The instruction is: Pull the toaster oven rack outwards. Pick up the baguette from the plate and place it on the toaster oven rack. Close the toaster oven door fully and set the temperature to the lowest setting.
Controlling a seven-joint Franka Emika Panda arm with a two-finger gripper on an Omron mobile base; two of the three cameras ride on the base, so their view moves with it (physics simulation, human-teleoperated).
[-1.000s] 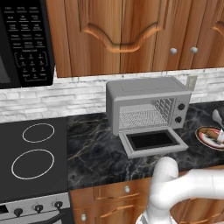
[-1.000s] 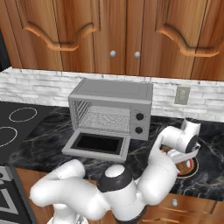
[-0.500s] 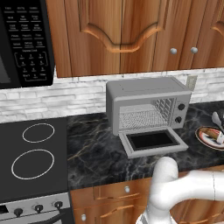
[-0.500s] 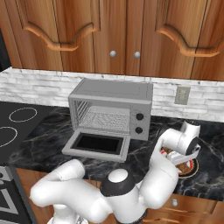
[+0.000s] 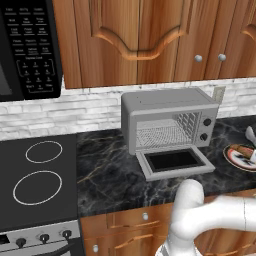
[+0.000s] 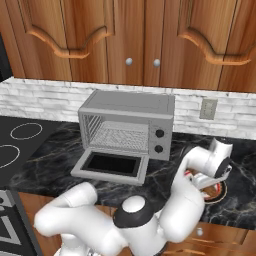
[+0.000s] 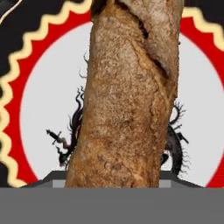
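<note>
Looking down your hand camera, baguette [image 7: 131,96] lying lengthwise on the plate [image 7: 39,109], right of the toaster oven [image 6: 127,125], claw [image 6: 207,179] grip: you cannot tell.

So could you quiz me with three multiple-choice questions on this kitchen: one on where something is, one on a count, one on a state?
1. Where is the golden-brown baguette? A in the oven; B on the round red-rimmed plate; C on the stove.
2. How many dark round knobs are on the grey toaster oven? A one; B two; C four.
3. The oven's glass door is: A shut; B dropped open; C missing.

B: the hand view shows it over the plate. B: two at its right front. B: it lies flat.
</note>
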